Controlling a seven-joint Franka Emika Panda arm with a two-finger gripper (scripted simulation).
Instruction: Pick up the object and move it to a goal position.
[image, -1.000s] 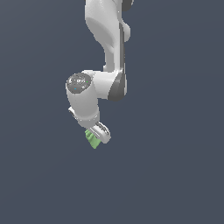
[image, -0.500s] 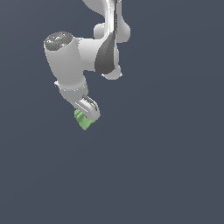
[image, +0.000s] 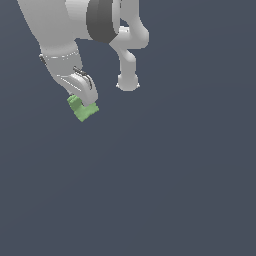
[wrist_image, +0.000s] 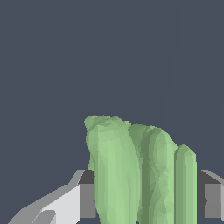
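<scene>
The end effector (image: 85, 100) is closed on the green object (image: 82, 109), held at the exterior view's upper left. Its fingers (wrist_image: 87, 197) flank the ridged piece, whose lower end is cut off in the wrist view.

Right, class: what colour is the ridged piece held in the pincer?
Light green; the ridged piece shows best in the wrist view, between the pincer's fingers.

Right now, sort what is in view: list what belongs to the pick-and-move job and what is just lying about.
Belongs to the job:
- light-green ridged object, clamped between the fingers
- gripper, shut on it, carried by the white arm

Just lying about:
- nothing else visible; only plain dark background
</scene>
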